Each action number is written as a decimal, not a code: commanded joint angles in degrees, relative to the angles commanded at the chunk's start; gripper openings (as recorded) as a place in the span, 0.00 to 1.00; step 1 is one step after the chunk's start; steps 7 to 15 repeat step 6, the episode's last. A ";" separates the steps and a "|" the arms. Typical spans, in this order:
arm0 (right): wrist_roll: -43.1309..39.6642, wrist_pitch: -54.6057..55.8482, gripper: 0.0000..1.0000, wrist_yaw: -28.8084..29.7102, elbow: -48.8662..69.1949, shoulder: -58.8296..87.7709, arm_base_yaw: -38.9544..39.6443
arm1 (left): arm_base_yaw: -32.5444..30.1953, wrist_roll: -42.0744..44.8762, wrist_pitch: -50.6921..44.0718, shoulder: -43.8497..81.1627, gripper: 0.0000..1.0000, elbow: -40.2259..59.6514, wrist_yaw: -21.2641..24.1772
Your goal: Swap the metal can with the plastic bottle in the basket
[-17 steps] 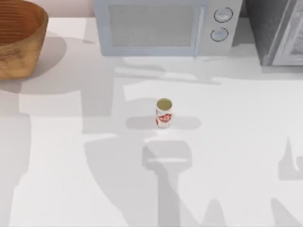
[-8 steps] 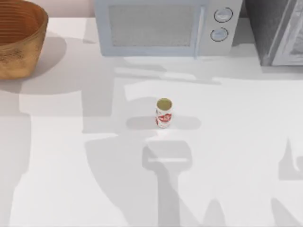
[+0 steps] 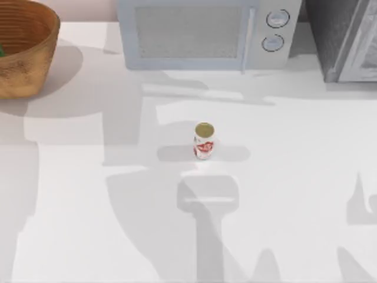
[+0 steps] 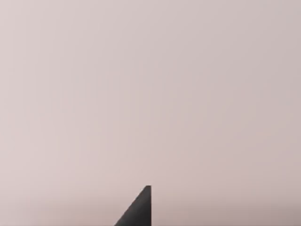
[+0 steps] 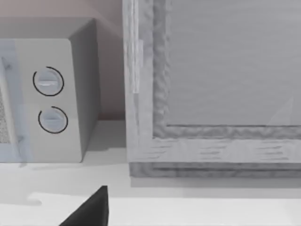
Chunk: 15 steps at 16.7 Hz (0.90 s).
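Metal first: the can (image 3: 204, 140) stands upright on the white tabletop (image 3: 306, 177), about midway between its left and right edges and well apart from everything else, its open-looking top facing up and its red-and-white label facing the near edge. The woven basket (image 3: 35, 65) sits at the far left corner, partly cut off by the top view's border. Just inside its wall, at that border, I can make out a thin sliver of green (image 3: 2, 52). It may be the plastic bottle, but too little of it shows for me to be sure. So, as things lie, the can is not in the basket, and no bottle stands out on the tabletop, so I judge that the swap is not finished. What is left, as I read it, is to get the can into the basket and the bottle out onto the tabletop. A microwave (image 3: 200, 32) stands along the far edge and a grey cabinet (image 3: 347, 35) at the far right corner. My left gripper (image 4: 140, 213) faces a plain pinkish wall. My right gripper (image 5: 89, 209) hangs near the far right corner, facing the microwave's knobs and the cabinet. I cannot tell whether either pincer is spread or pressed together.
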 joint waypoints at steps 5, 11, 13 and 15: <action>0.00 0.00 1.00 0.00 0.00 0.00 0.00 | 0.00 0.00 0.00 0.00 1.00 0.00 0.00; 0.00 0.00 1.00 0.00 0.00 0.00 0.00 | 0.00 0.00 0.00 0.00 1.00 0.00 0.00; 0.00 0.00 1.00 0.00 0.00 0.00 0.00 | 0.00 0.00 0.00 0.00 1.00 0.00 0.00; 0.00 0.00 1.00 0.00 0.00 0.00 0.00 | 0.00 0.00 0.00 0.00 1.00 0.00 0.00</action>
